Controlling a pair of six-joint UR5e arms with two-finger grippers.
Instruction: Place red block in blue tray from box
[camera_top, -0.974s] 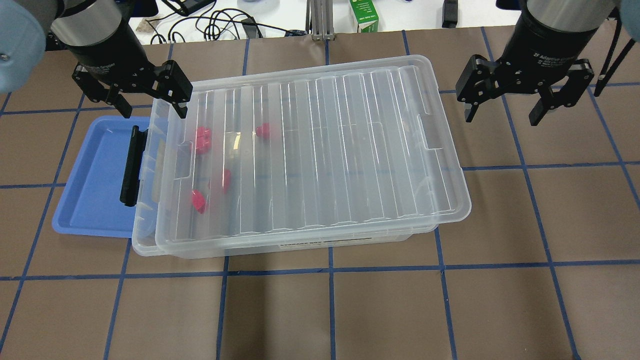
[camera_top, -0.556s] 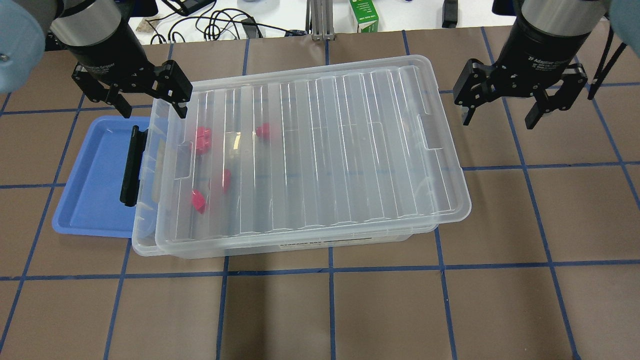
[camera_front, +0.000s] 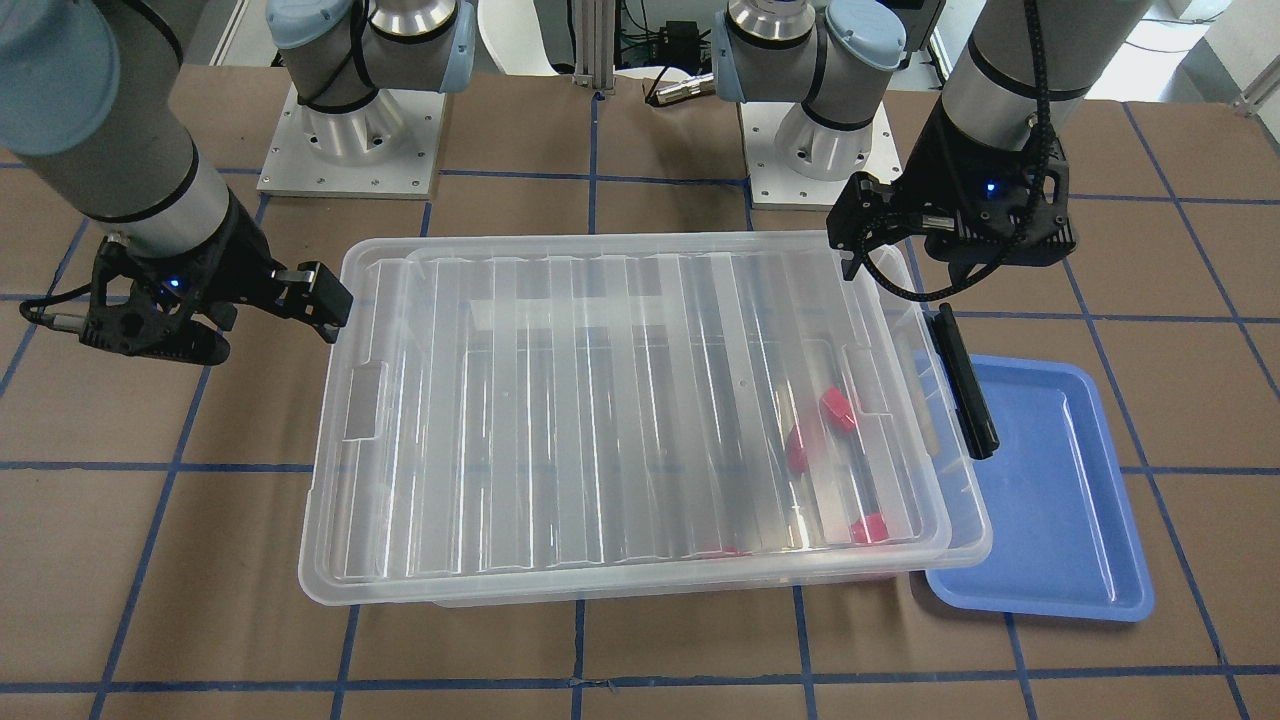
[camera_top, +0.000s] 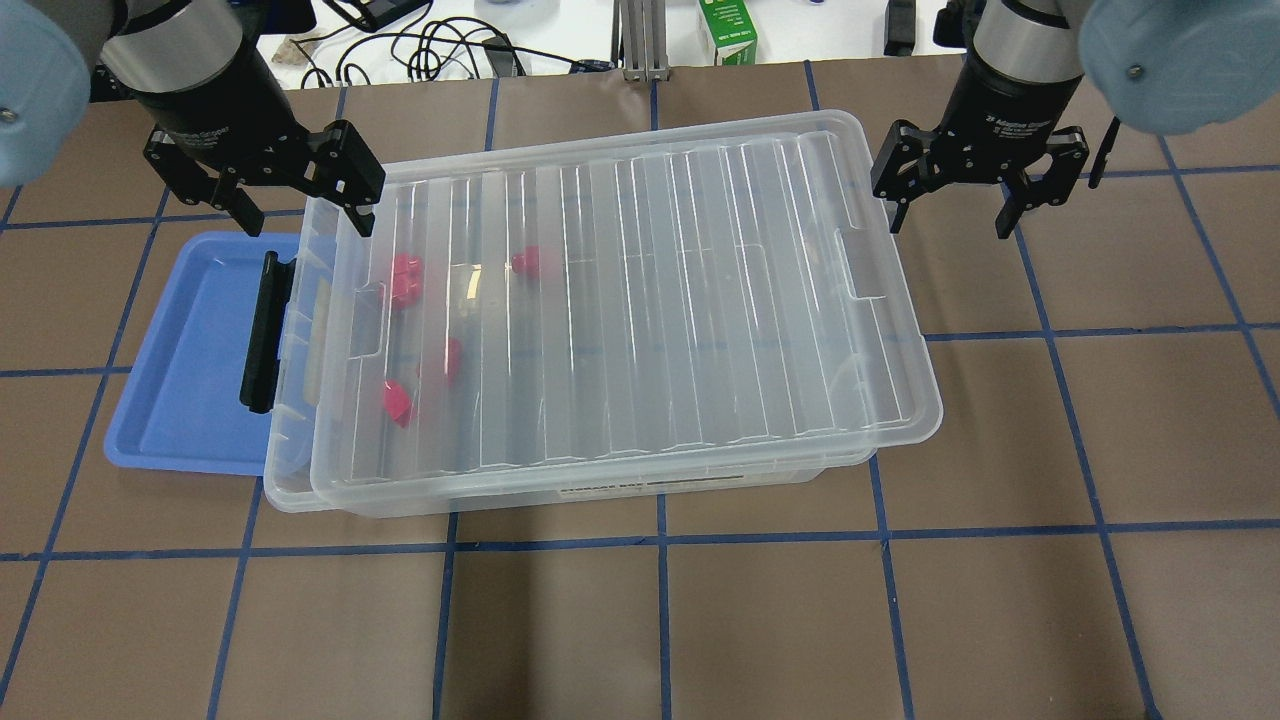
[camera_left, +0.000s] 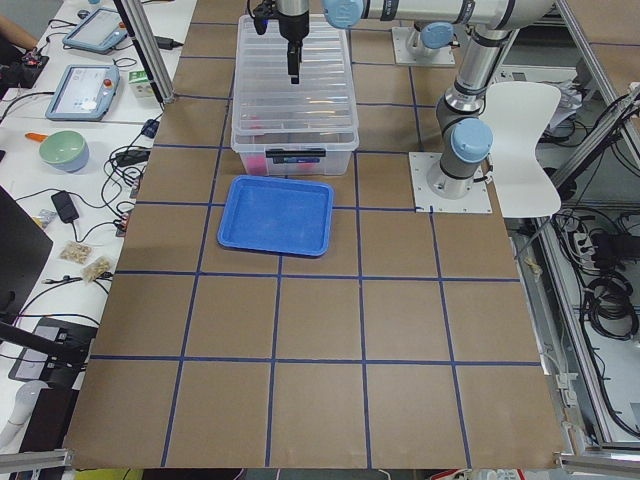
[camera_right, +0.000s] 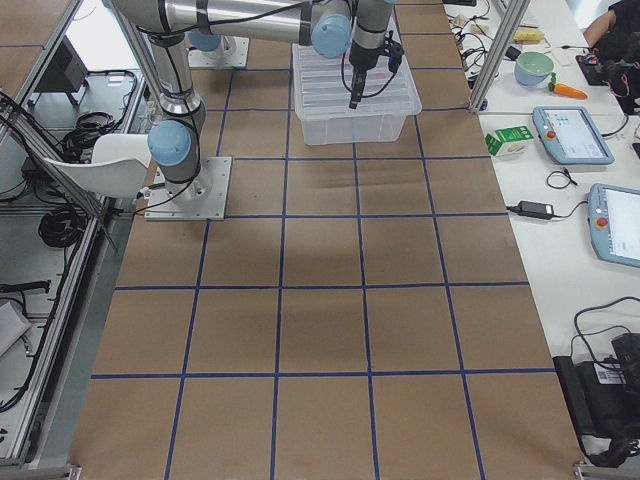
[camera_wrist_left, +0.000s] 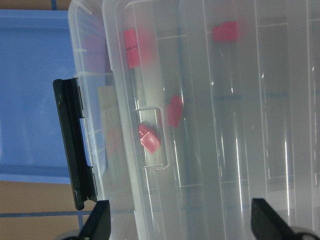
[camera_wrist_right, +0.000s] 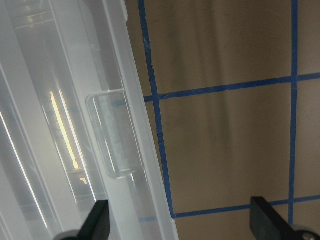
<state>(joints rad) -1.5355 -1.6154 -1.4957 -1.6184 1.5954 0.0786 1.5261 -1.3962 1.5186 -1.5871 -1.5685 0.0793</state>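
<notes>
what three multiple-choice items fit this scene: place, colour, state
1. Where does the blue tray sit? A at the box's black handle end; B on top of the box; C at the end away from the handle.
2. What colour are the blocks in the box? A green; B red; C yellow.
3. How is the lid? A on the box; B missing; C leaning against the box.
Answers: 1 A, the tray adjoins the handle; 2 B, red shows through the clear lid; 3 A, it covers the box.
</notes>
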